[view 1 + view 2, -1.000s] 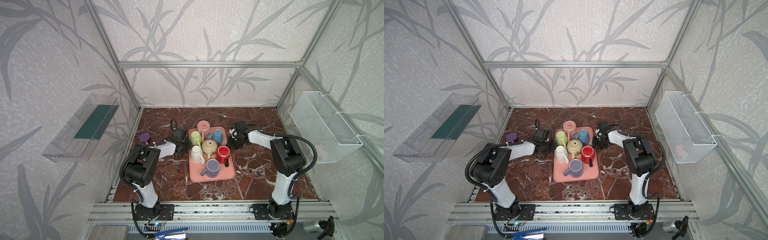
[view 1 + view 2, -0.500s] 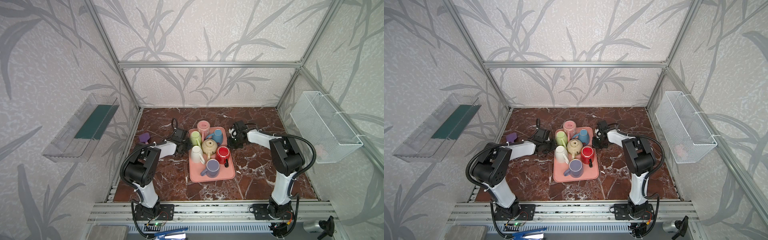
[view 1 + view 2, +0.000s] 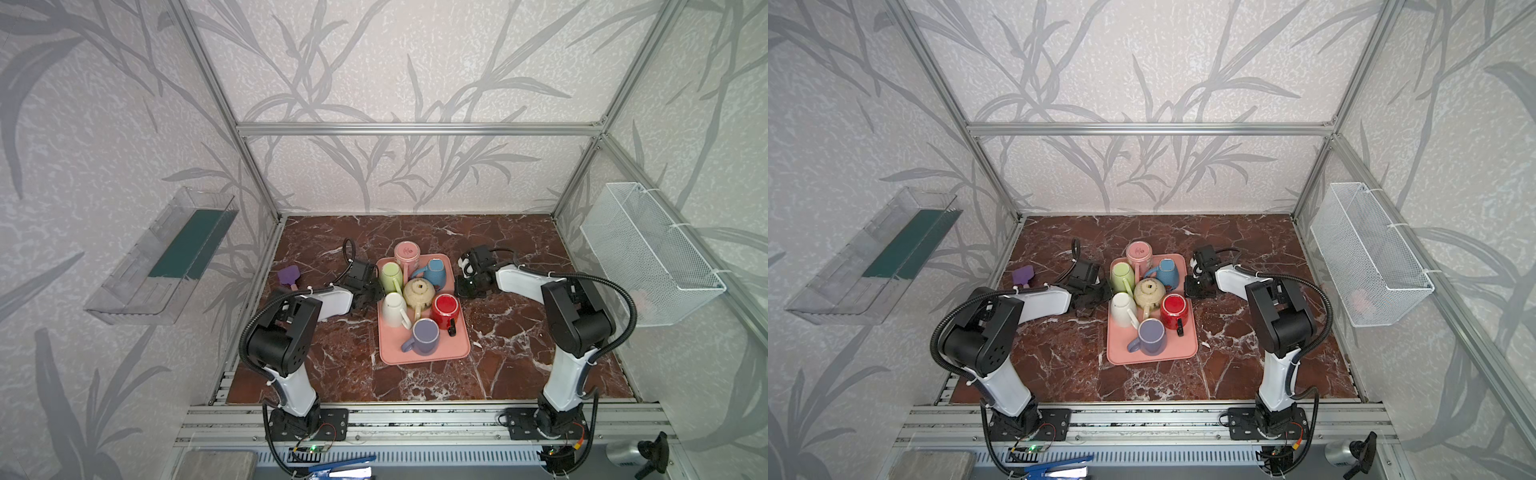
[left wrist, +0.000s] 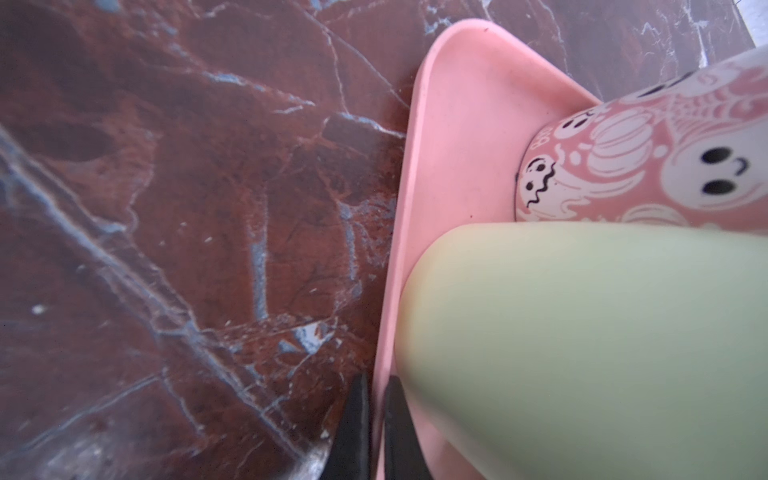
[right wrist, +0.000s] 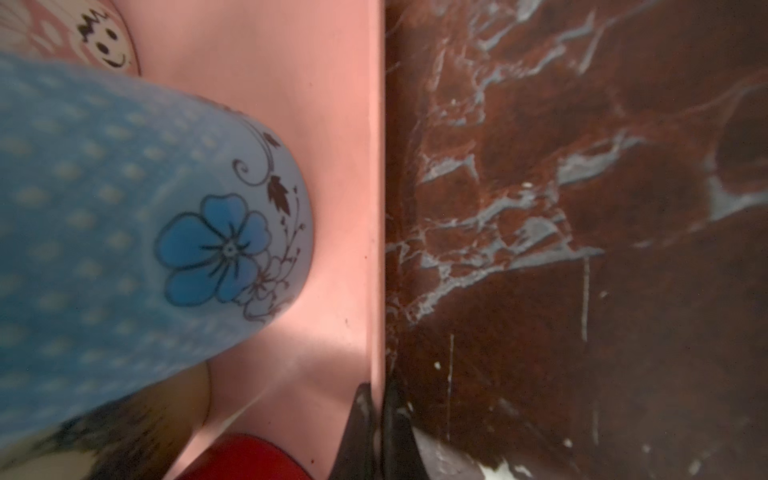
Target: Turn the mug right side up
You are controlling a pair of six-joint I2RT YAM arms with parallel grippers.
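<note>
- Clear plastic bin [image 3: 166, 257] on the L wall; small purple item [image 3: 288, 275] on the marble floor below it, well apart from the tray.
- Left gripper [image 4: 376, 388] is low at the L edge of the pink tray [image 3: 424, 359]. Wrist view shows its jaws nearly together w/ the tray rim pinched between them, one finger inside and one outside.
- Green mug [image 3: 390, 274] sits just inside that rim, right next to the grip.
- Pink ghost-print mug [image 3: 406, 252] is at the tray's far end, touching the green one. It stands on its mouth, stamped base facing up.
- Behind/around it on the tray: blue floral mug [image 3: 436, 271] far R, beige mug [image 3: 419, 290] in the middle, white mug [image 3: 392, 308], red mug [image 3: 445, 308], lavender mug [image 3: 424, 336] nearest the arm bases.
- Right gripper [image 5: 376, 399] is at the tray's R edge beside the blue mug, clamped on the rim the same way.
- White wire basket [image 3: 648, 257] on the R wall.
</note>
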